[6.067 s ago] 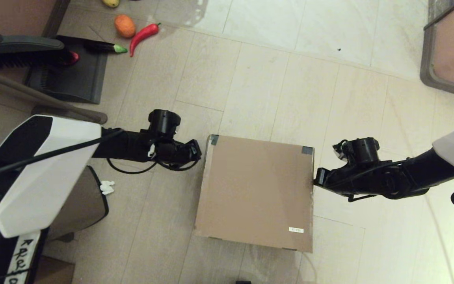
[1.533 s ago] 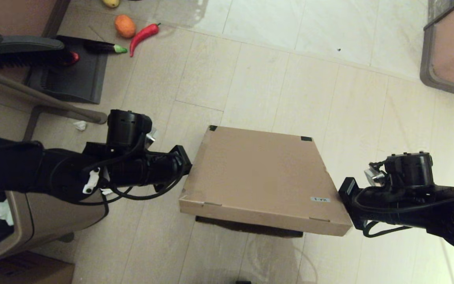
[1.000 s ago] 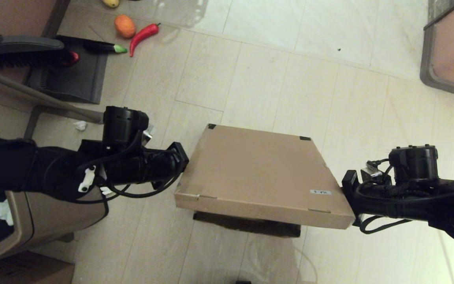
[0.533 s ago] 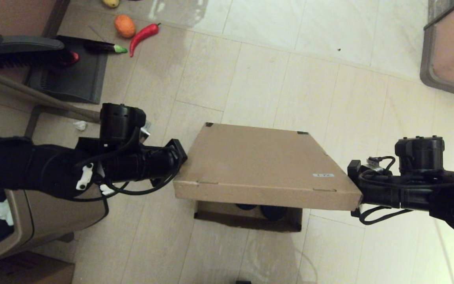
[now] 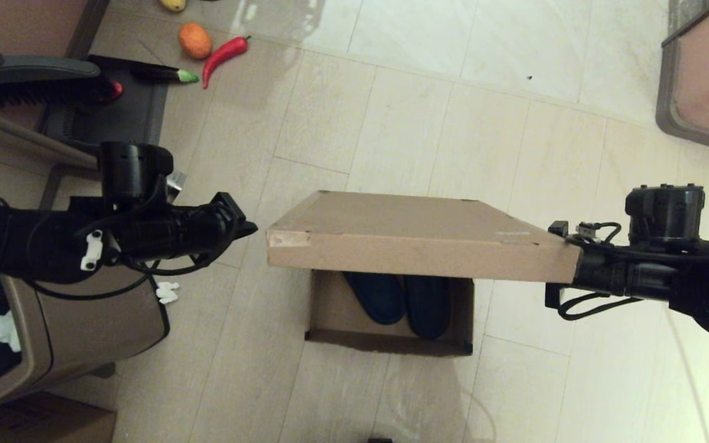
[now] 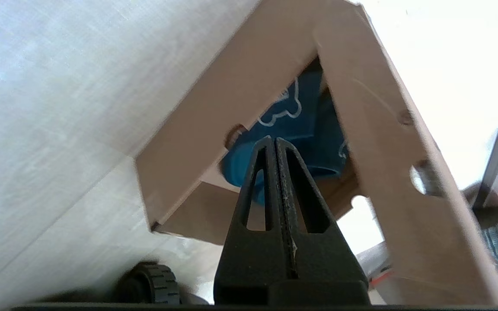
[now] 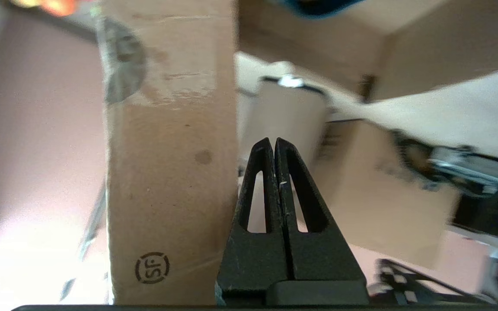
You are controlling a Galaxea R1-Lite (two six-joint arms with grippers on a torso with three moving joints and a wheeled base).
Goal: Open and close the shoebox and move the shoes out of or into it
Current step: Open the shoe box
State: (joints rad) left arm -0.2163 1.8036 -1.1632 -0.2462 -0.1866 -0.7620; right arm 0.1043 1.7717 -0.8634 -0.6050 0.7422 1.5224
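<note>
The shoebox (image 5: 385,332) stands on the floor with its hinged lid (image 5: 416,252) raised steeply. Inside lie the two navy shoes (image 5: 404,298), side by side. My left gripper (image 5: 248,229) is shut and hangs just left of the lid's left front corner, a small gap away. In the left wrist view the left gripper (image 6: 273,140) points into the gap under the lid (image 6: 374,129) at the shoes (image 6: 294,108). My right gripper (image 5: 583,271) is shut, at the lid's right front corner. In the right wrist view the right gripper (image 7: 273,141) lies alongside the lid's side wall (image 7: 171,151).
A tan trash bin (image 5: 84,332) stands by my left arm, with a darker carton (image 5: 40,424) in front of it. A dustpan and brush (image 5: 108,117) and toy vegetables (image 5: 224,54) lie at the far left. Furniture (image 5: 705,80) fills the far right corner.
The lid has swung up from flat to steeply raised and the shoes have come into view. The left gripper pulled back left off the lid. The right gripper rose with the right corner.
</note>
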